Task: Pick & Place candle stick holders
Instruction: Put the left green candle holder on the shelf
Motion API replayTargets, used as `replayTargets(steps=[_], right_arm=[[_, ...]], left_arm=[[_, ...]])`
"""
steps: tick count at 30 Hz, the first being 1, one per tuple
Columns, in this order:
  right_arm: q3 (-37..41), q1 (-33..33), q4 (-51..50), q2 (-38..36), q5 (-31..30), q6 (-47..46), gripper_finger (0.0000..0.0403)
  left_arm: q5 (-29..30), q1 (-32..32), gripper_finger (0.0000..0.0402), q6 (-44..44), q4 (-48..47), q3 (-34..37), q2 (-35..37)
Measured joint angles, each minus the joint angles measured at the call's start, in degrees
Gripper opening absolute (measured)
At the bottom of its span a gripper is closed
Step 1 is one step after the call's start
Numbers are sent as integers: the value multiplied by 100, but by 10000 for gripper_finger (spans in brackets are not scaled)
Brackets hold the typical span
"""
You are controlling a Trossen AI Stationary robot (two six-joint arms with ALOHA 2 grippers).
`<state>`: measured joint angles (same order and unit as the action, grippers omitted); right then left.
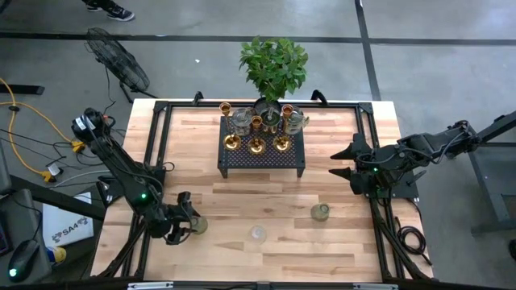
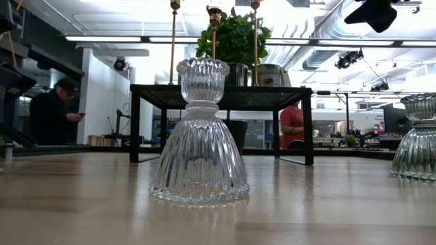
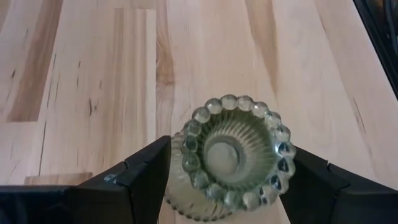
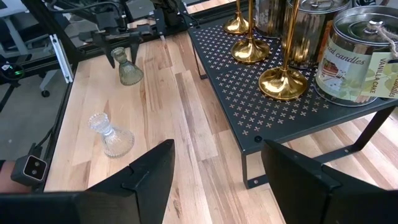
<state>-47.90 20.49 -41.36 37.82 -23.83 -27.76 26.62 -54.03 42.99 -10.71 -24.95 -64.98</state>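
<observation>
Right now the left gripper [image 1: 192, 225] is hanging low over the near-left part of the wooden table [image 1: 339, 250], its fingers spread to either side of a greenish glass candle holder [image 3: 232, 155] that is standing upright directly between them. In the left wrist view the beaded rim of the cup is sitting just inside both pads, so whether they are already touching the glass is hard to say; no firm pinch is showing. The holder's long axis is running vertically, at a slant to the gripper's approach from above, so I judge that the coming move is turning on a plain squeeze across the cup or neck. A clear glass candle holder [image 1: 257, 234] is standing to this gripper's right, well apart, and a second greenish holder [image 1: 320, 212] is sitting farther that way, nearer the right arm. The right gripper [image 1: 343, 161] is waiting with its fingers spread wide, just beside the right end of the black perforated stand [image 1: 262, 159], which is carrying three brass candlesticks [image 1: 256, 145], candle tins and a potted plant [image 1: 274, 66] behind them.
</observation>
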Motion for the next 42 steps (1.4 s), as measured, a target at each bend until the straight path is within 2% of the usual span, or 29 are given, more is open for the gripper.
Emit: replayTargets(steps=[5,20,30,42], right_arm=[[0,0,0,-1,0,0,233],[0,0,0,-1,0,-1,233],[0,0,0,-2,0,1,233],[0,0,0,-2,0,1,233]], left_arm=[[99,-1,242,-136,117,0,-86],[195,-1,147,-122,135,-2,-87],[449,0,135,-118,96,-2,-87],[1786,8,133,231,161,-106,-87]])
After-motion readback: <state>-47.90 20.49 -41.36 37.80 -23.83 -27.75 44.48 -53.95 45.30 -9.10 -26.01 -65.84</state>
